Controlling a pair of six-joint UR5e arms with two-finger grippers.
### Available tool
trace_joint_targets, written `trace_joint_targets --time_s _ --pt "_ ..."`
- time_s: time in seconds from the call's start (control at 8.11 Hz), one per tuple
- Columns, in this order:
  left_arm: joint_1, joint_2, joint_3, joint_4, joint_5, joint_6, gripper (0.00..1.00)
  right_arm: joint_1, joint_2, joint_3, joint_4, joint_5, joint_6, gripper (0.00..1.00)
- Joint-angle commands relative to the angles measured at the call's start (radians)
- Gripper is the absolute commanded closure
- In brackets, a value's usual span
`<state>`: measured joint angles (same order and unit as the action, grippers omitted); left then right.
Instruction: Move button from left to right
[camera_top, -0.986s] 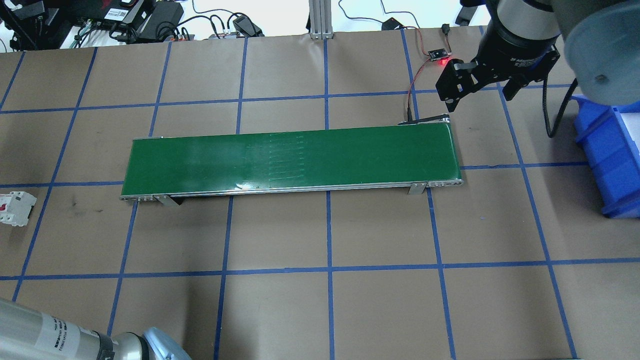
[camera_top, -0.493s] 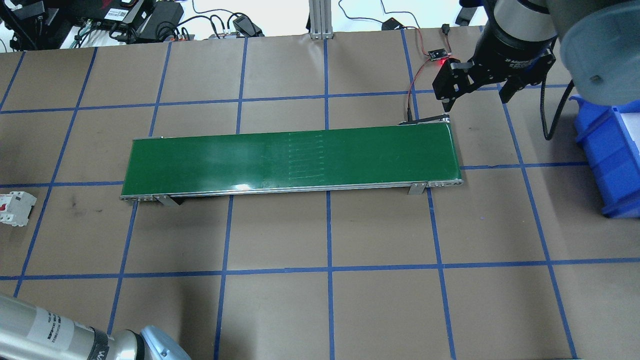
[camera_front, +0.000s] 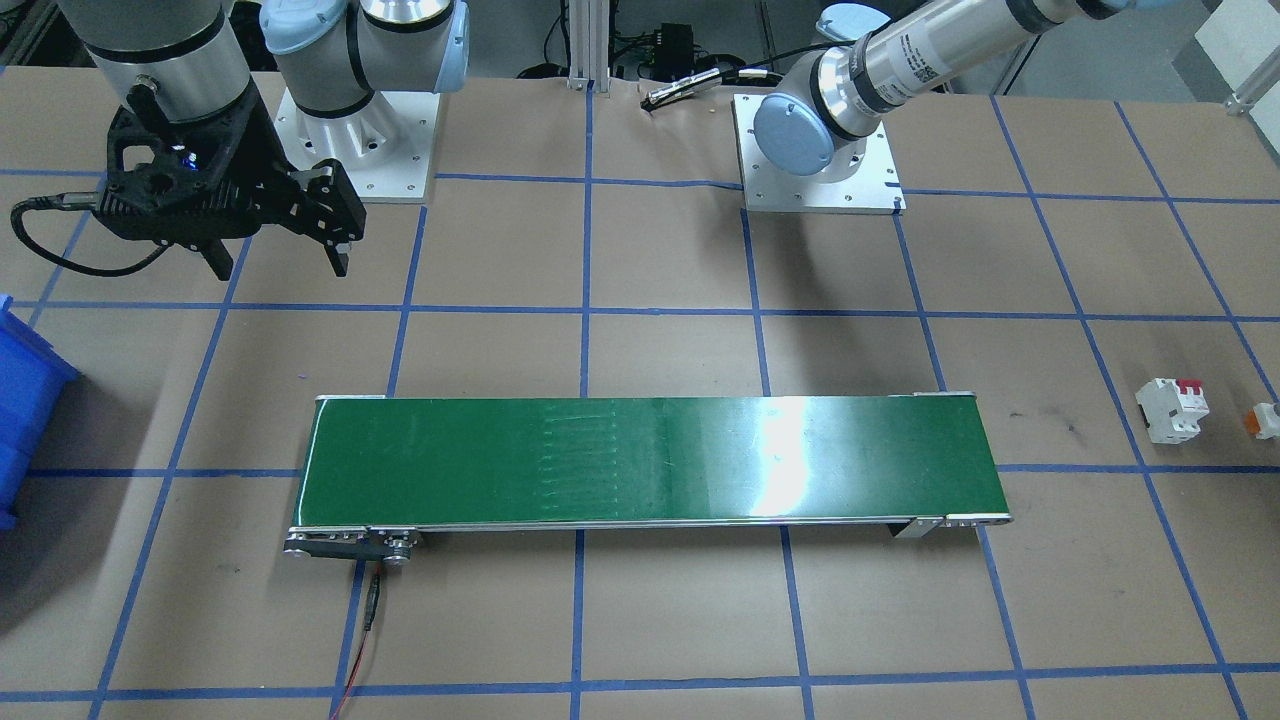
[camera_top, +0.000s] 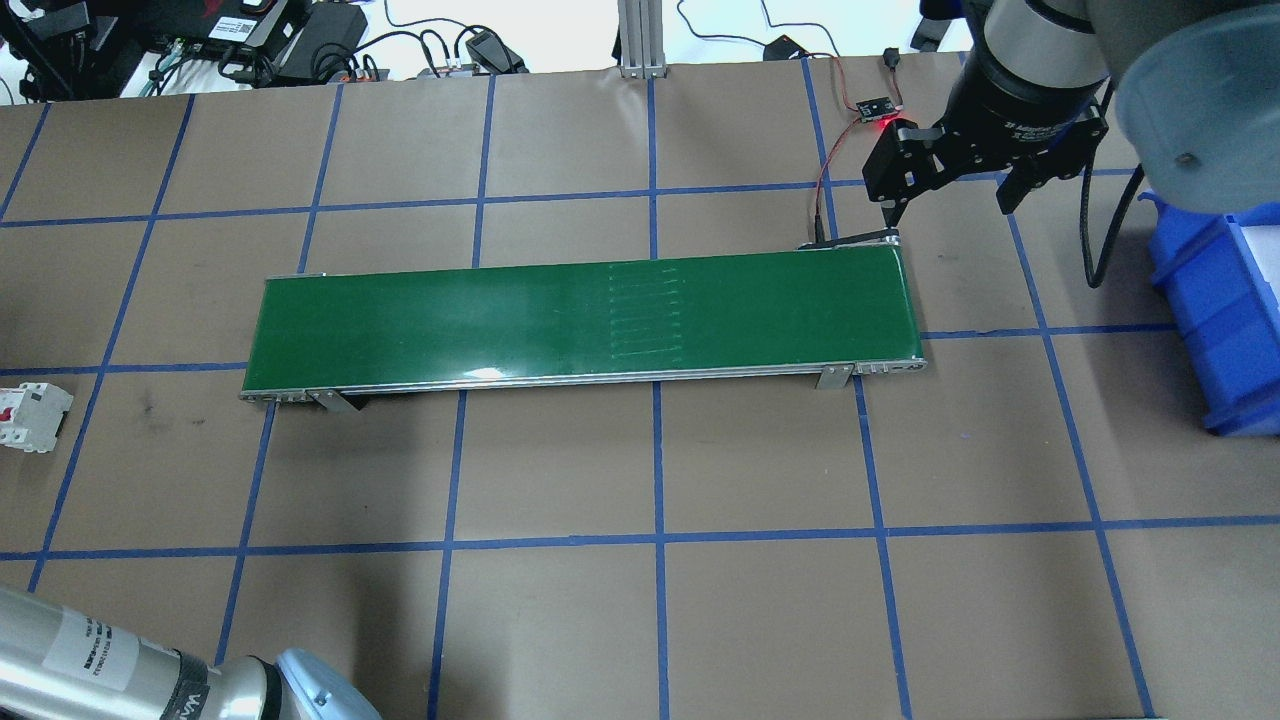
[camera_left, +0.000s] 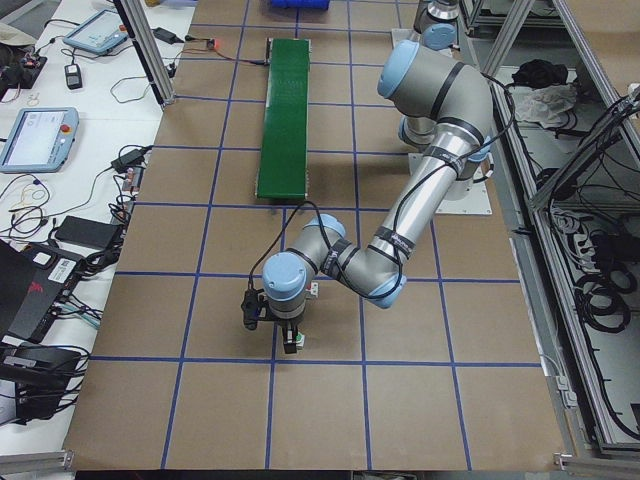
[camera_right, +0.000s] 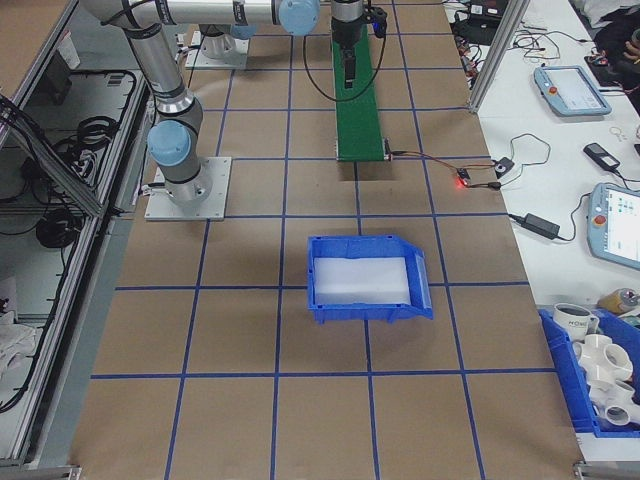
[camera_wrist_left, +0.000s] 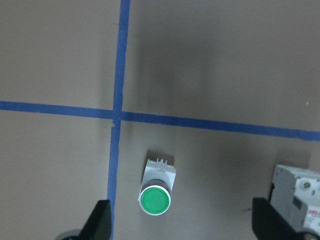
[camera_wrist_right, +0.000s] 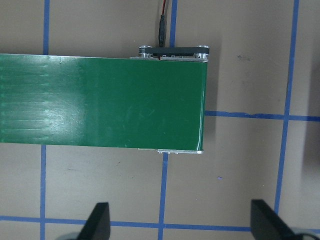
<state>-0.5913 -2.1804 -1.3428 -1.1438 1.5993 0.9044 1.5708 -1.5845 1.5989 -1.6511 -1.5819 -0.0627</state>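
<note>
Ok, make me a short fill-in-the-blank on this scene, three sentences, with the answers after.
1. The button has a round ____ cap.
2. In the left wrist view, the left gripper is ____, its fingers either side of the button.
3. The conveyor belt carries ____ objects.

Answers: green; open; no

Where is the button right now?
In the left wrist view the button lies on the table below the open left gripper, left of the circuit breaker.
</note>
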Motion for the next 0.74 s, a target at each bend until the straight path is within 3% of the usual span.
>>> trace_joint_targets --time_s 0.0,0.25,0.49,0.62 --pt "0.004 -0.032 0.010 0.001 0.083 0.068 0.00 0.000 0.000 0.003 -0.001 0.002 0.003 0.00" --pt "0.004 -0.077 0.008 0.027 0.080 0.067 0.00 0.000 0.000 0.004 -0.006 0.003 0.015 0.00" --pt "0.004 -0.096 0.008 0.073 0.083 0.074 0.18 0.000 0.000 0.004 -0.006 0.003 0.017 0.00" --pt "0.004 -0.090 0.008 0.073 0.079 0.071 0.18 0.000 0.000 0.004 -0.006 0.003 0.018 0.00"
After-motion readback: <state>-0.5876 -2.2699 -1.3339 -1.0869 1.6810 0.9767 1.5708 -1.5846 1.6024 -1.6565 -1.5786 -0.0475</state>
